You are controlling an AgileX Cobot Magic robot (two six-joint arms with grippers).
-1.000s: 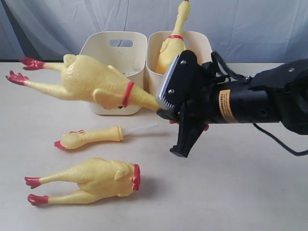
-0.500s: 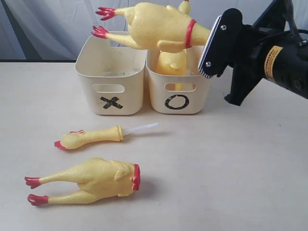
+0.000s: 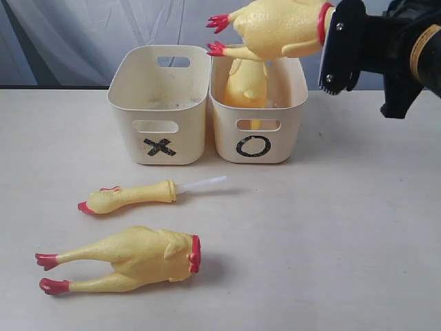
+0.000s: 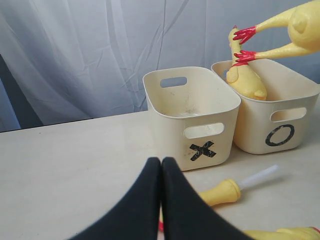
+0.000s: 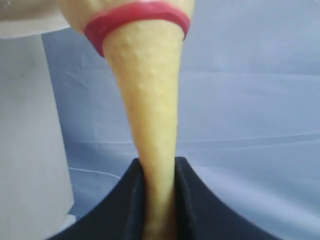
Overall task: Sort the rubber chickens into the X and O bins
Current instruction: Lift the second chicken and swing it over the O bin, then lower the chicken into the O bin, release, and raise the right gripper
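Note:
My right gripper (image 3: 331,43) (image 5: 159,172) is shut on the neck of a whole rubber chicken (image 3: 281,26) (image 5: 150,100). The chicken hangs level above the O bin (image 3: 289,141), its red feet pointing left over the rim. A second whole chicken (image 3: 247,84) stands inside the O bin (image 4: 252,132). Beside it is the X bin (image 3: 180,148) (image 4: 172,135). A neck-and-head piece with a white tube (image 3: 134,195) and a headless body (image 3: 134,256) lie on the table in front. My left gripper (image 4: 161,164) is shut on nothing, well above the table.
A grey-blue curtain (image 3: 83,34) hangs close behind the two bins. The cream table (image 3: 331,241) stretches to the right of the loose pieces. The right arm's black body (image 3: 413,48) fills the upper right corner.
The right gripper has carried the whole chicken up and to the right, from in front of the bins to above the O bin. The left gripper has stayed shut.

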